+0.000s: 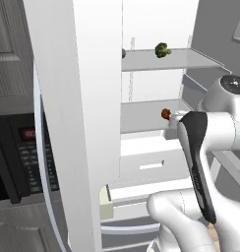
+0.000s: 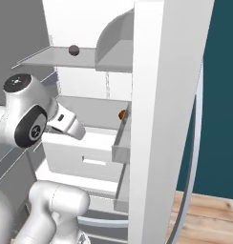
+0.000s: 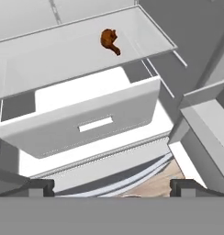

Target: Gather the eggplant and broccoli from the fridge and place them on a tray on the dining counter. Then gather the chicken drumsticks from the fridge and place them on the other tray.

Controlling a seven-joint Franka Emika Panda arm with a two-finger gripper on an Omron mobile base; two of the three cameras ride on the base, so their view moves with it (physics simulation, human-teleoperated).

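The gripper stood wide open and empty, its two dark fingertips far apart at the bottom of the hand view, held in front of the open fridge and aimed down at the white drawer. Taking that drawer as the landmark, the chicken drumstick lay on the glass shelf directly above it, toward the shelf's right half and well back from the front edge, so the tool would probably have had to rise and reach deeper in to meet it. The drumstick looked small, reddish-brown and glossy, fat at one end and tapering to a thin bone end that pointed toward the shelf's front right; its long axis ran diagonally. One shelf higher than the drawer's neighbour sat the broccoli, a small, knobbly green clump near the shelf's back edge, well apart from the tool.
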